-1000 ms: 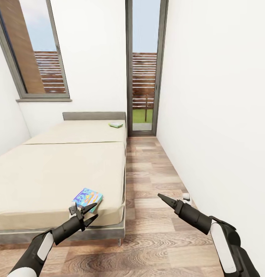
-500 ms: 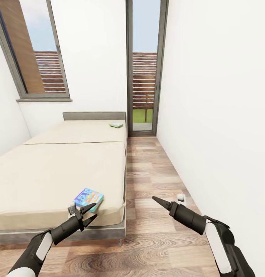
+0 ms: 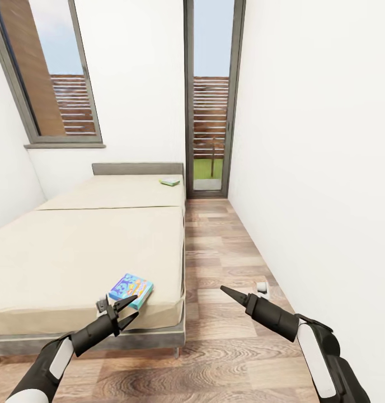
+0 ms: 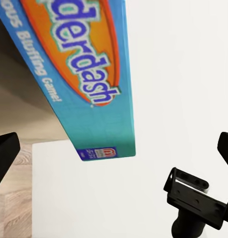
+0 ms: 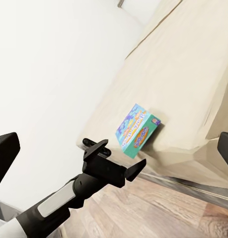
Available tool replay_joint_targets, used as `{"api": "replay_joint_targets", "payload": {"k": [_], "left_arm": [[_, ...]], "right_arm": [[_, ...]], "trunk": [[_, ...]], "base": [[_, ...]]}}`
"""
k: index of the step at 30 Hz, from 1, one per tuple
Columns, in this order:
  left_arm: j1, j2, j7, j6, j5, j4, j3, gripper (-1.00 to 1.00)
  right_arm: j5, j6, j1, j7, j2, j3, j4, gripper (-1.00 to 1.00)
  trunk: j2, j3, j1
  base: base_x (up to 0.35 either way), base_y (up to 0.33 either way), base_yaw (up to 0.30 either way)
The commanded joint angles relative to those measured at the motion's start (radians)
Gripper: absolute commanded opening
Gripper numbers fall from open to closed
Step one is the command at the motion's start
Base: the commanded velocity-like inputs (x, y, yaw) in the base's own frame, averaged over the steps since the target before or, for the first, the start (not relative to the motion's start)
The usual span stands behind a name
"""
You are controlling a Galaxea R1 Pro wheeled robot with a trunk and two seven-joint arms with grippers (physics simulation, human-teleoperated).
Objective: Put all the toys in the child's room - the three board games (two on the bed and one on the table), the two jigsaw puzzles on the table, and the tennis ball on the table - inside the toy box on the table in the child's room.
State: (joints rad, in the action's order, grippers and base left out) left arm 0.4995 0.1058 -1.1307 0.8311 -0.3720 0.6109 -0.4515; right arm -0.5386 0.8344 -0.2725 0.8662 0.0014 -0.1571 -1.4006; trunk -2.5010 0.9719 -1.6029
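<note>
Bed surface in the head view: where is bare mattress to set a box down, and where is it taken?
The cream two-part bed is mostly bare: both mattress halves are open from the window-side wall to the floor-side edge. Taken spots are the near corner, where the blue-green flat board game lies just ahead of the open left claw, and the headboard corner with the small pale green board game.

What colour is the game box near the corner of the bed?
The board game is mostly blue-green with an orange banner, clearest in the left wrist view.
</note>
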Motion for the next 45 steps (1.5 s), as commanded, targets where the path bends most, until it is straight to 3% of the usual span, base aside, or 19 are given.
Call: {"api": "replay_joint_targets", "payload": {"k": [1, 45], "left_arm": [[0.001, 0.0, -0.001, 0.006, -0.002, 0.0, -0.001, 1.0], [0.001, 0.005, 0.0, 0.008, -0.002, 0.0, -0.001, 1.0]], "right_arm": [[-0.001, 0.005, -0.001, 0.002, 0.0, -0.001, 0.0, 1.0], [-0.004, -0.031, -0.001, 0.002, 0.0, -0.001, 0.0, 1.0]], "trunk": [[0.0, 0.001, 0.0], [0.0, 0.001, 0.0]], "base": [[0.0, 0.003, 0.0], [0.02, 0.007, 0.0]]}}
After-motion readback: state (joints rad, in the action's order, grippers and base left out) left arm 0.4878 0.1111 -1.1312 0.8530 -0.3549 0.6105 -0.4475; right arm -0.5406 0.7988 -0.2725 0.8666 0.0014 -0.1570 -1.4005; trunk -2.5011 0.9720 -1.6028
